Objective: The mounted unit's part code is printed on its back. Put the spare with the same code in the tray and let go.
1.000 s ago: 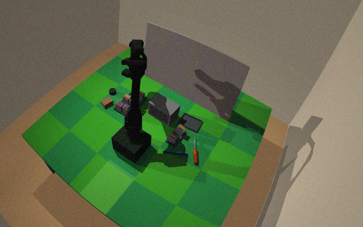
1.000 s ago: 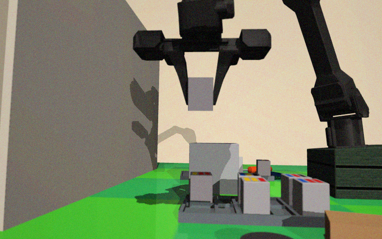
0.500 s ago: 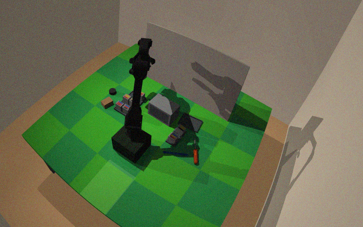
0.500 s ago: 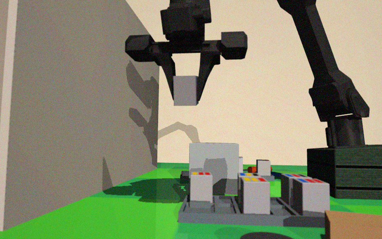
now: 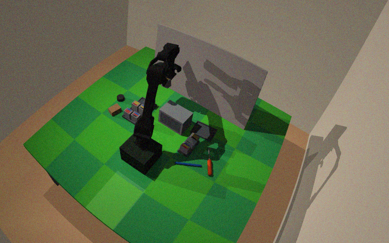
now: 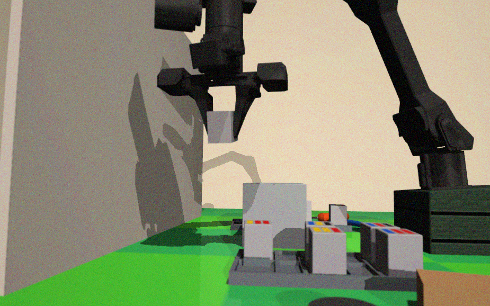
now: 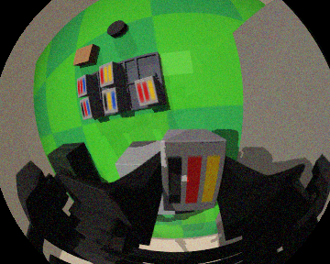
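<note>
My gripper (image 5: 171, 77) (image 6: 222, 131) (image 7: 187, 154) is shut on a pale grey spare, held upright high above the mat; the spare's top shows black, red and yellow bars in the wrist view. The tray (image 5: 203, 130) is dark, flat and empty, beyond the large grey box (image 5: 176, 112) (image 6: 274, 205) (image 7: 137, 158). The gripper is on the rack side of that box, away from the tray. The spare rack (image 6: 300, 280) (image 7: 147, 61) holds several striped spares, among them a yellow-red-red one (image 6: 257, 241) (image 7: 146, 92). No code is visible on the box; its back cannot be made out.
A tall grey panel (image 5: 220, 69) (image 6: 87, 152) stands near the gripper. A second small rack (image 5: 183, 151) with striped blocks stands near the tray. An orange screwdriver (image 5: 209, 167), a blue rod (image 5: 188, 164), a brown block (image 5: 114, 109) (image 7: 86, 55) and a black disc (image 5: 120, 97) (image 7: 117, 28) lie around.
</note>
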`<state>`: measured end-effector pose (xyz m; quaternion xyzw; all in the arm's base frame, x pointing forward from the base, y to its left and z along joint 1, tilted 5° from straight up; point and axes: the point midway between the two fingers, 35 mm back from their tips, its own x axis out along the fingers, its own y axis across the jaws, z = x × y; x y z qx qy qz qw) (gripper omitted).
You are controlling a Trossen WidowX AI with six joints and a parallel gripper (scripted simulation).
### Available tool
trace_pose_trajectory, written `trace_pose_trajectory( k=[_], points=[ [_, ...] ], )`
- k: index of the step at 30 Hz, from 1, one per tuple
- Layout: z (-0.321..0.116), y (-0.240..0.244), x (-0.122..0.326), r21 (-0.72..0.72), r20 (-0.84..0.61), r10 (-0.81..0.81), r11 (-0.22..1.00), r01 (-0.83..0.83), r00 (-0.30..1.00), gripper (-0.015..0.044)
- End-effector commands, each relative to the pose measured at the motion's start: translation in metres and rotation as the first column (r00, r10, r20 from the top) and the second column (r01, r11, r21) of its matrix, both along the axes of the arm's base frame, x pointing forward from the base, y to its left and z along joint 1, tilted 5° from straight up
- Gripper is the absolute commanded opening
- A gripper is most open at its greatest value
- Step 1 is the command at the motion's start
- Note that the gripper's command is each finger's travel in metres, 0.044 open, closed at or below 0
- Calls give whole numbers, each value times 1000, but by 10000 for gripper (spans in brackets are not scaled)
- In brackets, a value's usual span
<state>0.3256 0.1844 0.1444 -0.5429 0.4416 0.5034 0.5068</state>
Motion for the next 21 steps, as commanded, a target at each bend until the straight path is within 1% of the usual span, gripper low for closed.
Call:
trace_pose_trajectory(
  k=[1, 11, 21],
  points=[
    [3, -20, 10, 4, 7, -12, 1000, 12, 1000, 0],
    [5, -78, 32, -8, 14, 5, 1000, -4, 1000, 0],
    [6, -140, 45, -18, 26, -8, 1000, 8, 1000, 0]
  ],
)
